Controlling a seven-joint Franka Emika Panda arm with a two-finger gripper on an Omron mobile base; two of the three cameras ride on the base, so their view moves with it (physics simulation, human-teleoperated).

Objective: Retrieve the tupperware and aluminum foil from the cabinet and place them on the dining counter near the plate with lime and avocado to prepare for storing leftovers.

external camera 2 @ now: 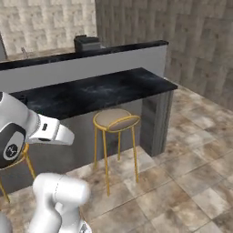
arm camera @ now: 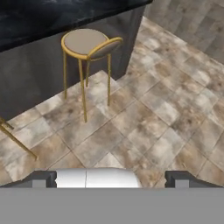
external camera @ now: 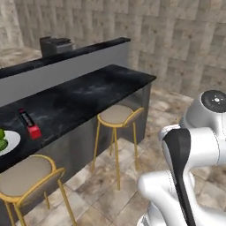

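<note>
Foil box (external camera: 28, 124) on dining counter (external camera: 88, 95), prob. well apart from gripper (arm camera: 111, 178), jaws wide.

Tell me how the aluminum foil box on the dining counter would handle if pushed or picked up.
The aluminum foil box lies flat on the dining counter beside the plate, so it would probably slide, not tip. Its squared, long thin shape suggests it won't roll. It looks like a stiff carton, likely light; a grip across its narrow width seems easiest.

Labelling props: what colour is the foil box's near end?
Red, on the aluminum foil; left base view.
</note>
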